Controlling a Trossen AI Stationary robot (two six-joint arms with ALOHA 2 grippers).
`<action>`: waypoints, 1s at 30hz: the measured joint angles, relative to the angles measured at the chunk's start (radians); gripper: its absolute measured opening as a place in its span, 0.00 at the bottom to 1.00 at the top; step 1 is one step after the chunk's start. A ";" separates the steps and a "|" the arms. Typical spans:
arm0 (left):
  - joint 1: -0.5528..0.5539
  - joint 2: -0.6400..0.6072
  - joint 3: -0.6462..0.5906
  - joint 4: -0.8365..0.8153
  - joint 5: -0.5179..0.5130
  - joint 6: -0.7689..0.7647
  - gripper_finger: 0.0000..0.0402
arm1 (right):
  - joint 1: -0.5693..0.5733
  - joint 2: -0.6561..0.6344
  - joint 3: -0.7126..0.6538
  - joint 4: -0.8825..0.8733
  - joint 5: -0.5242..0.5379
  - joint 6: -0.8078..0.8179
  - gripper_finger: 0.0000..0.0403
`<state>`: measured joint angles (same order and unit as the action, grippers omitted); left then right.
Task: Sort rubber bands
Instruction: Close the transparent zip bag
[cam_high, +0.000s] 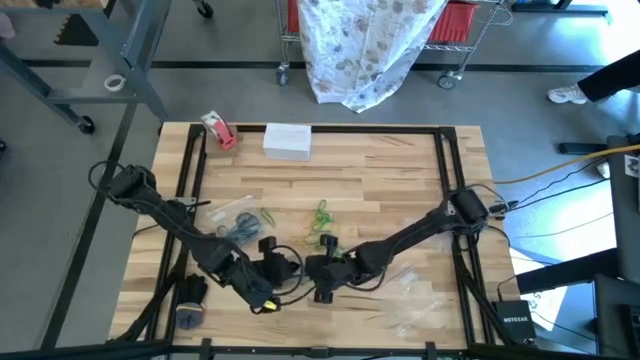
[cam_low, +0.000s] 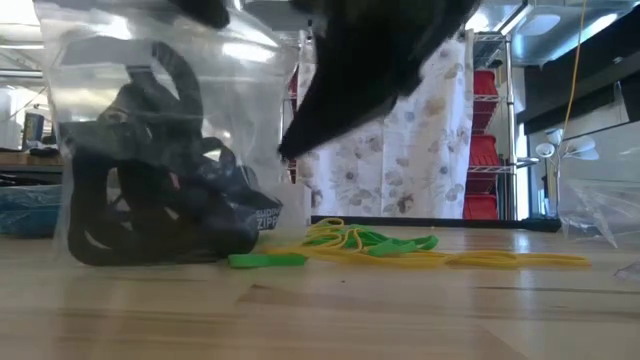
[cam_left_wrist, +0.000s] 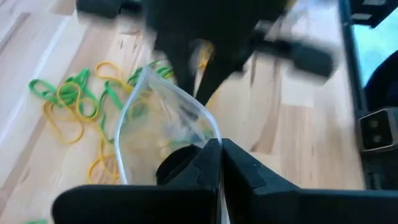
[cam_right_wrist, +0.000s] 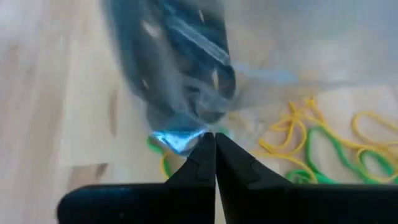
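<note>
A clear plastic bag (cam_low: 150, 150) with black rubber bands (cam_right_wrist: 180, 62) inside stands near the table's front, between my two grippers. My left gripper (cam_left_wrist: 221, 144) is shut on the bag's open mouth. My right gripper (cam_right_wrist: 215, 137), coming from the right, is shut at the bag's side. Loose green and yellow rubber bands (cam_high: 322, 225) lie on the wood just beyond the bag, also seen in the low view (cam_low: 350, 240). A second clear bag with bands (cam_high: 235, 222) lies to the left of them. My left gripper pinches the rim of the bag's mouth (cam_left_wrist: 208, 130) between its two fingers, slanting down from the table's left. The mouth stands open beyond the fingers, and the bag's bottom (cam_low: 150, 255) rests on the table. My right gripper is at the bag's side (cam_right_wrist: 183, 138), its fingertips shut, slanting down from the table's right. Whether it has any clear film between them, one layer or several, I cannot tell. The bag stands upright beside the fingers.
Two more clear bags (cam_high: 410, 290) lie flat at the near right. A red-and-white tape roll (cam_high: 218, 130) and a white box (cam_high: 288, 140) sit at the far edge. A black frame (cam_high: 445, 160) borders the tabletop.
</note>
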<state>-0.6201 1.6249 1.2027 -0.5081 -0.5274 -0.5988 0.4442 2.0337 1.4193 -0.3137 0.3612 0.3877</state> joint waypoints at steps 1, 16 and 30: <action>0.000 0.000 -0.001 -0.008 0.000 -0.003 0.00 | 0.008 -0.017 0.000 -0.021 0.013 -0.001 0.01; -0.054 0.000 -0.001 0.029 -0.001 0.035 0.00 | -0.006 -0.135 0.000 -0.101 0.018 -0.140 0.27; -0.060 -0.001 -0.001 0.021 0.000 0.035 0.00 | -0.032 -0.133 0.000 -0.017 -0.197 -0.212 0.47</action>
<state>-0.6805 1.6238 1.2018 -0.4873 -0.5278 -0.5635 0.4123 1.9007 1.4197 -0.3304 0.1646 0.1754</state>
